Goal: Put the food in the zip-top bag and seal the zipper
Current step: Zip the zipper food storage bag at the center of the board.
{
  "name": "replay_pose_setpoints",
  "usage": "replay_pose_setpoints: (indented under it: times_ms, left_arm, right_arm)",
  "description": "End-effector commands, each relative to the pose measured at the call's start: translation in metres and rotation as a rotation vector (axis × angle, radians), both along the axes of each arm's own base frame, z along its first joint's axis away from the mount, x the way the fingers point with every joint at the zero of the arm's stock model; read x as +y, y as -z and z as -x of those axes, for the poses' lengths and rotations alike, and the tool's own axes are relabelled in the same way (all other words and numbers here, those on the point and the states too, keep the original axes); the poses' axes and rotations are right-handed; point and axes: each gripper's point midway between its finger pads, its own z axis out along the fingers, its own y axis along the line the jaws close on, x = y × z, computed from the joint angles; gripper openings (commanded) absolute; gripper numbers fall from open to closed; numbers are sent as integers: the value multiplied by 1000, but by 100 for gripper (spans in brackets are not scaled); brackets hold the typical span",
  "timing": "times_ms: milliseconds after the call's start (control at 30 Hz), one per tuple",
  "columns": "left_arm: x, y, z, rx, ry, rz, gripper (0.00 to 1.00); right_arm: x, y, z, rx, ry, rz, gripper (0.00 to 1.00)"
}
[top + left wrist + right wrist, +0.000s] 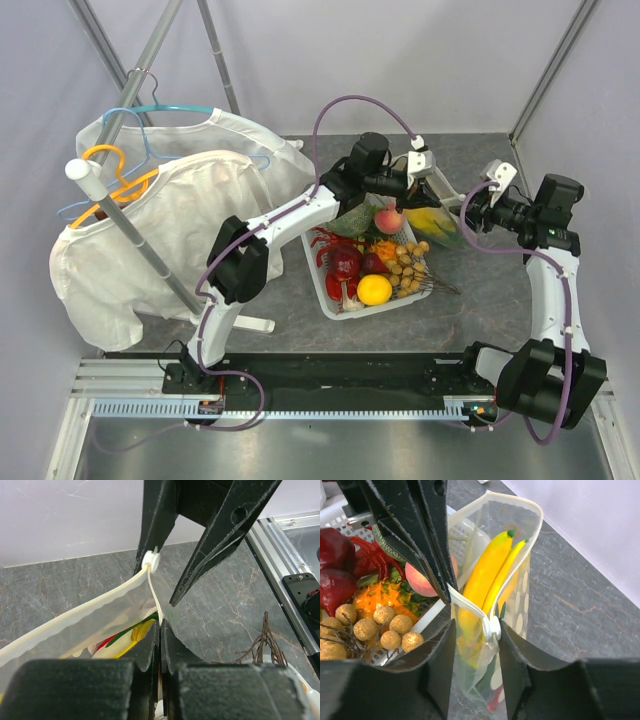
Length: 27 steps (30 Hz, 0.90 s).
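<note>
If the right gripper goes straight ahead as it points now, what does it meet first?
Probably the white zipper piece of the bag, between the open jaws of the right gripper; bananas lie behind.

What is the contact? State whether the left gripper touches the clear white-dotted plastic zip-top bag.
Touching. The left wrist view shows the left gripper shut on the clear dotted bag, whose wall runs in between its closed fingertips.
</note>
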Motion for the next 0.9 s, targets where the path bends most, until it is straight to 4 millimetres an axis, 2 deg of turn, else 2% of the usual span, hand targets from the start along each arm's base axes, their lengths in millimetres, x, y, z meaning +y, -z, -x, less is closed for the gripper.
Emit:
replay_pose_setpoints:
  times_ms: [0, 167, 300, 400, 433, 500, 533, 633, 733, 867]
  left_arm:
    - [10, -47, 6, -35, 28, 90, 2]
    - [13, -47, 5, -17, 37, 91, 2]
    - [14, -48, 3, -9, 38, 94, 2]
    - [14, -48, 4, -6, 41, 96, 2]
    - [14, -47, 4, -2, 42, 95, 2]
    - [15, -49, 4, -4, 41, 96, 12]
    - [17, -50, 4, -21, 45, 99, 31]
    - [24, -63, 4, -155, 49, 124, 52]
    - [28, -83, 9, -276, 77, 169, 56]
    - [25, -89, 31, -398, 169, 204, 54]
  right_arm:
    - [4, -9, -4, -75, -44, 53, 42]
    - [2, -5, -5, -65, -34, 63, 23]
    - [1, -2, -3, -60, -37, 81, 17]
    - [1, -1, -4, -54, -40, 82, 0]
    - [0, -3, -5, -60, -39, 87, 0]
    - [-1, -1, -3, -53, -40, 98, 0]
    - [-2, -3, -4, -71, -46, 119, 0]
    - [1, -5, 1, -84, -69, 140, 0]
    - [4, -7, 6, -86, -88, 139, 0]
    - [7, -4, 14, -105, -120, 174, 0]
